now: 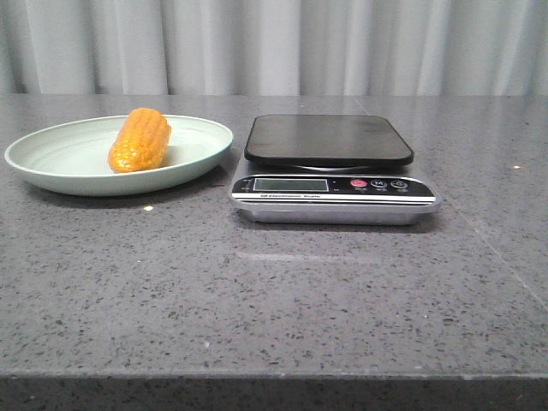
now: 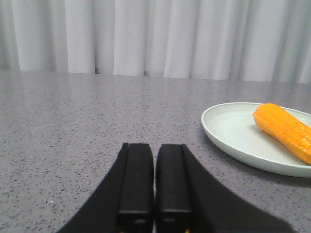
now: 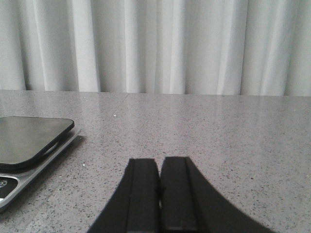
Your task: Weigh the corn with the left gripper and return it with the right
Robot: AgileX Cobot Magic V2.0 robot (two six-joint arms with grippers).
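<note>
The orange-yellow corn (image 1: 139, 139) lies on a pale-green plate (image 1: 60, 158) at the table's left. It also shows in the left wrist view (image 2: 284, 131) on the plate (image 2: 233, 133). A kitchen scale (image 1: 330, 167) with a black platform stands to the right of the plate, empty; it also shows in the right wrist view (image 3: 29, 143). My left gripper (image 2: 154, 148) is shut and empty, low over the table, apart from the plate. My right gripper (image 3: 159, 162) is shut and empty, beside the scale. Neither gripper shows in the front view.
The grey speckled tabletop (image 1: 274, 291) runs to a front edge near the camera. A white curtain (image 1: 274, 43) hangs behind the table.
</note>
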